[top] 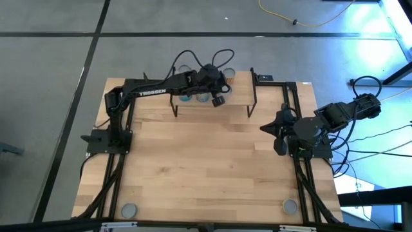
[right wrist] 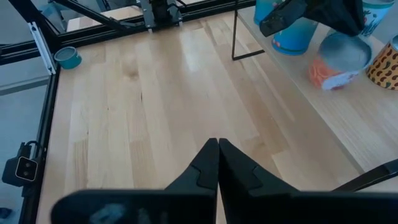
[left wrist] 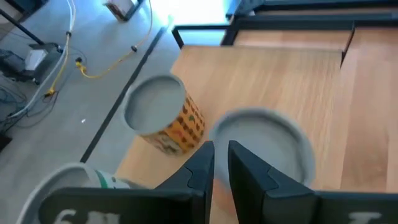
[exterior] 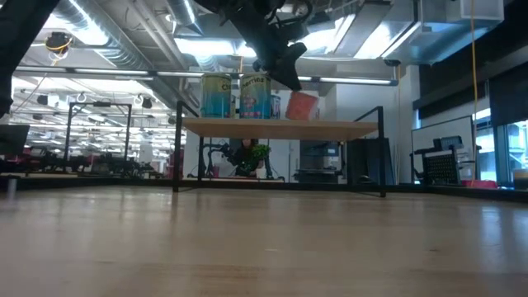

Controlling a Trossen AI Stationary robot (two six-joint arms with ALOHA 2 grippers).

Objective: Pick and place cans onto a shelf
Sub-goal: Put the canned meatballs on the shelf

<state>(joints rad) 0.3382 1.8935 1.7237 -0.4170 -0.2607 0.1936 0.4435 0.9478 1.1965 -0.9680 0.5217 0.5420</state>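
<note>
Counter (top: 212, 167) seen bare at centre. Shelf (top: 241, 96) at 12 o'clock carries upright cans. Left claw (top: 217, 98) held over orange can (exterior: 302, 106), fingers slightly apart, can tilted. Right claw (right wrist: 217, 149) parked at 3 o'clock, fingers together.

Bright overhead light, window glare, motion-blurred cans (left wrist: 261, 146) up close.

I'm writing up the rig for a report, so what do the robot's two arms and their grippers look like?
Both arms are dark, near-black jointed links. The left arm carries white TROSSEN lettering along one link, with black cables looping above its wrist. The right arm trails black cables off the table's side. The left gripper and right gripper each have two dark, angular, tapered fingers.
</note>
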